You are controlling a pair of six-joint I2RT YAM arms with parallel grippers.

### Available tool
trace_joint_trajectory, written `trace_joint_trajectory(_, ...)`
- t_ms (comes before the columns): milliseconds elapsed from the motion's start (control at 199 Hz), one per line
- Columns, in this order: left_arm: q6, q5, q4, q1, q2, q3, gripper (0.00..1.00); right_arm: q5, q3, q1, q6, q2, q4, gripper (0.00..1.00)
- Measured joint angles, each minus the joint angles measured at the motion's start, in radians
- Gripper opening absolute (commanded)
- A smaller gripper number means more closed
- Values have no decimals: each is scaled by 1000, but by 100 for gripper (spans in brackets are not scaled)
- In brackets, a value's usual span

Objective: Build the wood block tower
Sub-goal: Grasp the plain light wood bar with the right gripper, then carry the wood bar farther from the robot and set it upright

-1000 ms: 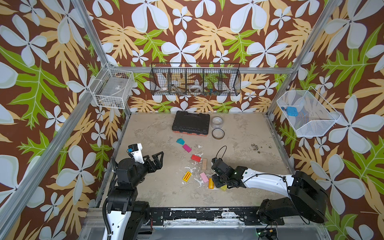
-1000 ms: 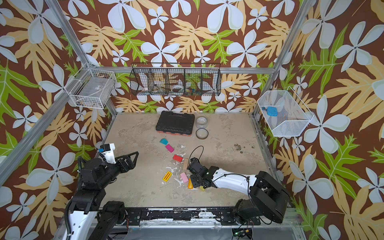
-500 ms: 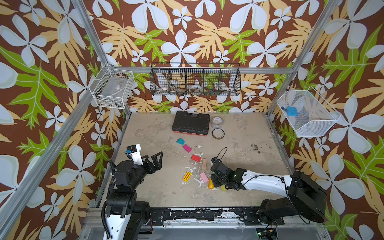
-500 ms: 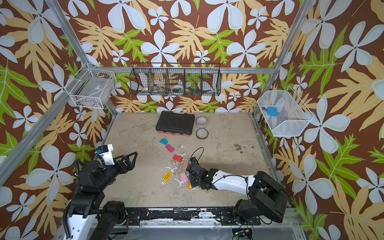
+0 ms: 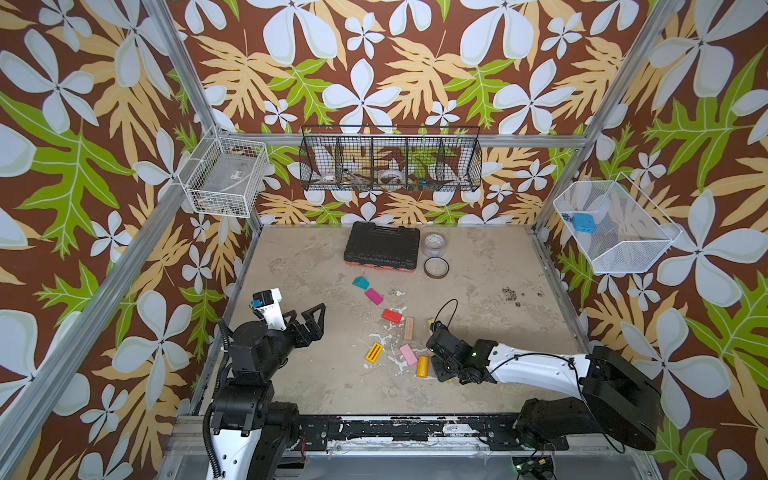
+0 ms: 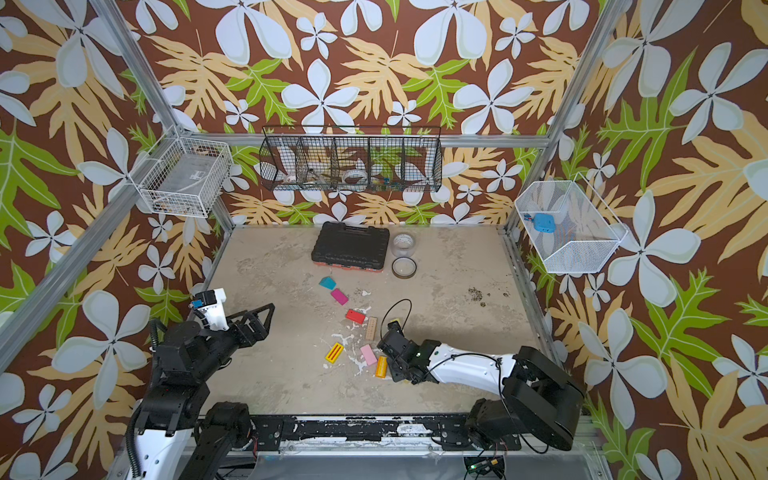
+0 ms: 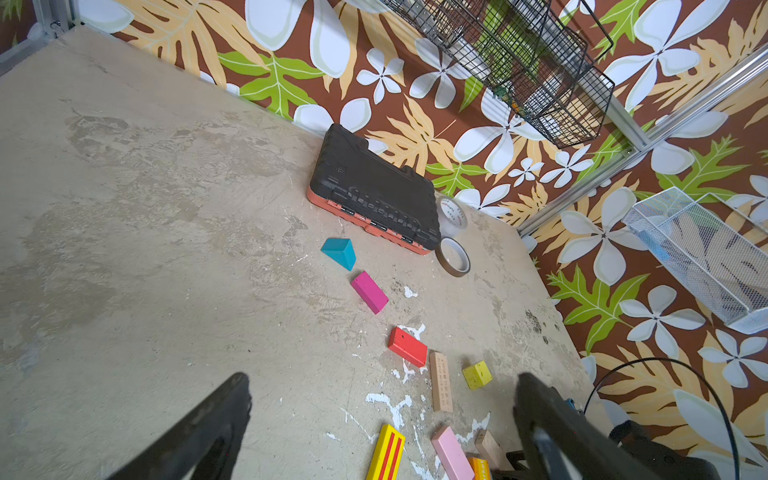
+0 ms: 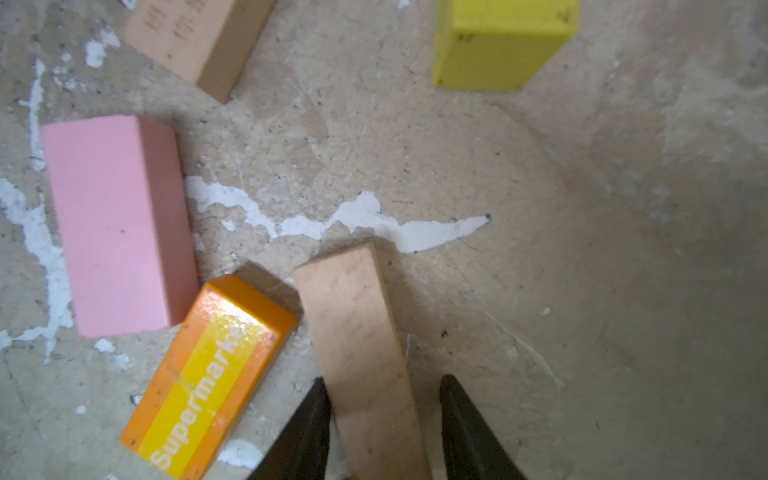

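The wood blocks lie scattered singly on the floor: teal wedge (image 5: 360,283), magenta brick (image 5: 374,296), red brick (image 5: 392,316), plain bar (image 5: 409,328), yellow cube (image 7: 477,374), striped yellow brick (image 5: 374,353), pink brick (image 5: 408,354) and orange block (image 5: 422,366). No tower is in view. My right gripper (image 8: 384,379) (image 5: 437,365) is low beside the orange block (image 8: 212,370), still closing around a second plain wood bar (image 8: 353,324) that points away from it. My left gripper (image 7: 382,380) (image 5: 309,320) hangs open and empty at the left, away from the blocks.
A black tool case (image 5: 381,250) and two tape rolls (image 5: 436,266) sit at the back of the floor. Wire baskets hang on the walls: white at left (image 5: 226,178), black at the back (image 5: 390,160), white at right (image 5: 611,226). White paint flecks mark the floor.
The right jaws have narrowed around the plain wood bar. Both arms have hardly shifted, and no block has moved.
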Motion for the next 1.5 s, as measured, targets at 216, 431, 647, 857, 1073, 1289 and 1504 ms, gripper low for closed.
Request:
trace_joint_trajectory(216,0,0,0,0,-11,0,100,21,6,0,-1,22,41,33)
trace_joint_trajectory(431,0,1,0,0,-11,0,100,26,13,0,-6,31,49,17)
trace_joint_trajectory(647,5,43,0,0,9,0,100,21,23,-85,-37,-9,-5,12)
trace_joint_trajectory(857,28,106,-1,-1,52,4,100,18,60,-219,-83,-117,-32,11)
trace_joint_trajectory(1073,38,142,-1,-19,73,5,100,18,158,-414,-141,-87,-48,9)
trace_joint_trajectory(1289,42,163,-1,-31,74,5,100,-6,229,-543,-193,8,-55,9)
trace_joint_trajectory(1504,44,172,0,-37,118,8,100,-37,268,-594,-213,141,-54,5)
